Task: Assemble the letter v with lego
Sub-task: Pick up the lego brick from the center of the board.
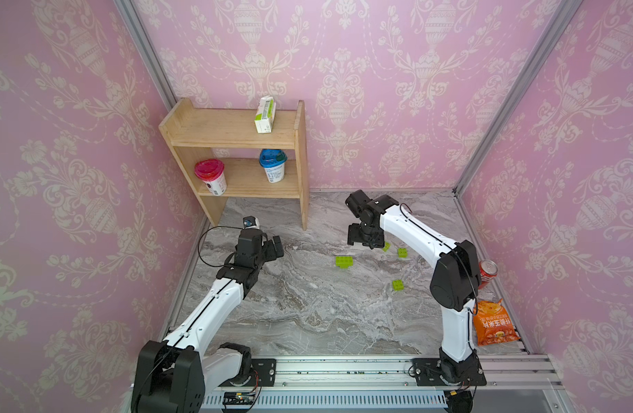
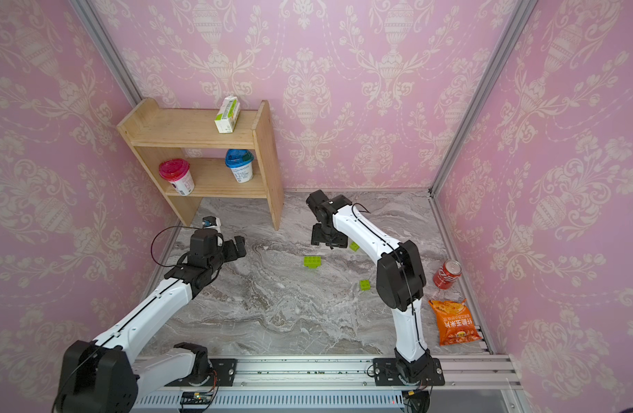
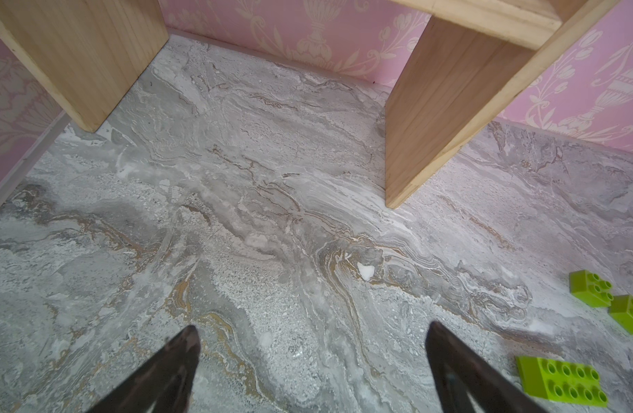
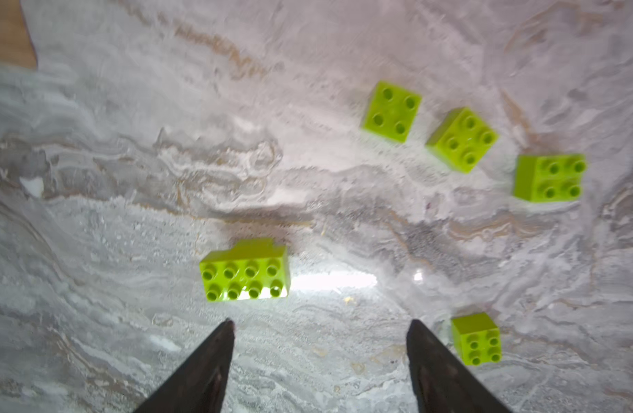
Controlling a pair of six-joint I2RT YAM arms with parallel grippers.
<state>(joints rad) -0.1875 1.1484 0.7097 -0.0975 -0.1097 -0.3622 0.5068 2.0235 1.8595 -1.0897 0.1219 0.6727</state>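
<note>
Prob. lab mock-room booth: pink wallpaper [image 1: 415,89], alu frame [image 1: 150,53], marble-look tabletop [image 1: 308,314].

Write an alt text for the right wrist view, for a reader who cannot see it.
Six lime-green lego bricks lie on a grey marble tabletop: one long brick stacked on a smaller one, and four separate square bricks. The right gripper is open and empty, its two dark fingers pointing between the long brick and the nearest square brick.

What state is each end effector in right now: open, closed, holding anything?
Left end effector: open, holding nothing.
Right end effector: open, holding nothing.
</note>
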